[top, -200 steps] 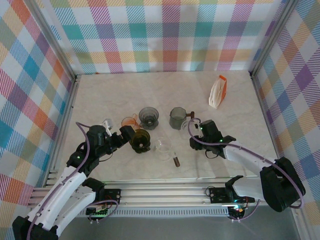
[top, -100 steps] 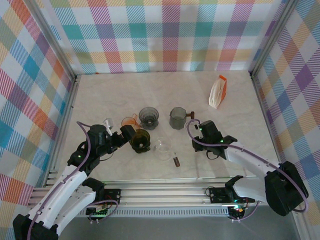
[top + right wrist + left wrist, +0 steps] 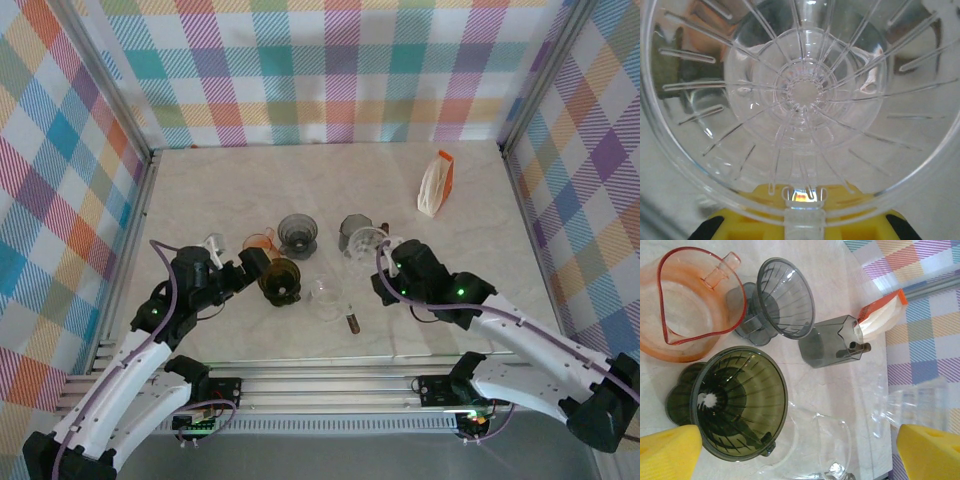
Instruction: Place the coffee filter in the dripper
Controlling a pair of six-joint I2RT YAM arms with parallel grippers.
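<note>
The right gripper (image 3: 802, 220) seems clamped on the clear dripper (image 3: 800, 95), though its fingertips barely show. The left gripper (image 3: 800, 455) gapes empty, well left of that dripper. The filter stack (image 3: 435, 186) stands untouched, well behind-right of it. I judge the dripper is being positioned; next, set it upright and fetch a filter.
</note>
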